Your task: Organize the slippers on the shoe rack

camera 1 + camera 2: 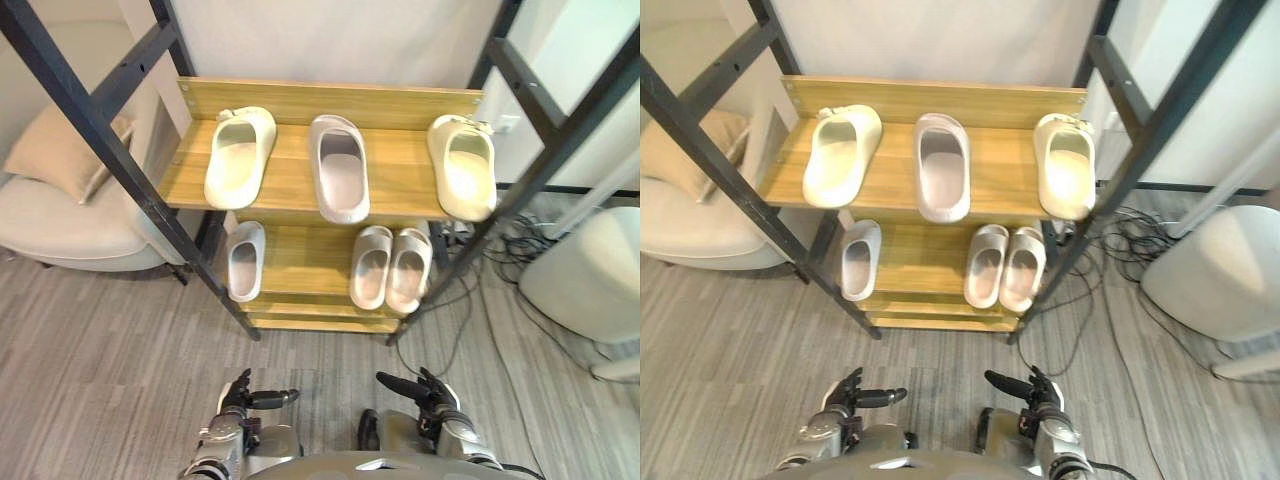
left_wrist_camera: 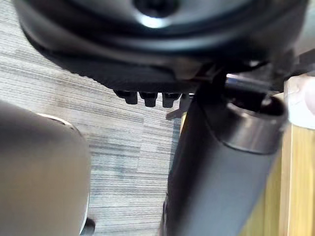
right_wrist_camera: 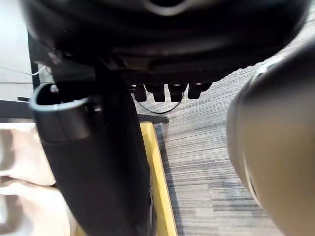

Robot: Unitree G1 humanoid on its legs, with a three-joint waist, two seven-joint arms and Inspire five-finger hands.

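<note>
Left hand (image 1: pixel 238 398), right hand (image 1: pixel 428 393) well short of rack (image 1: pixel 330 101).

The scene is taken from above by the two head views, which are aimed forward and down at the wooden shoe rack (image 1: pixel 300 105) from a short way off. The same rack, the grey floor (image 1: pixel 100 340), and the left hand (image 1: pixel 238 398) and right hand (image 1: pixel 425 392) at the lower edge are shared by both, with a slight sideways offset. Each wrist view is taken from very close along its own hand, with floor and a rack edge seen beyond.
</note>
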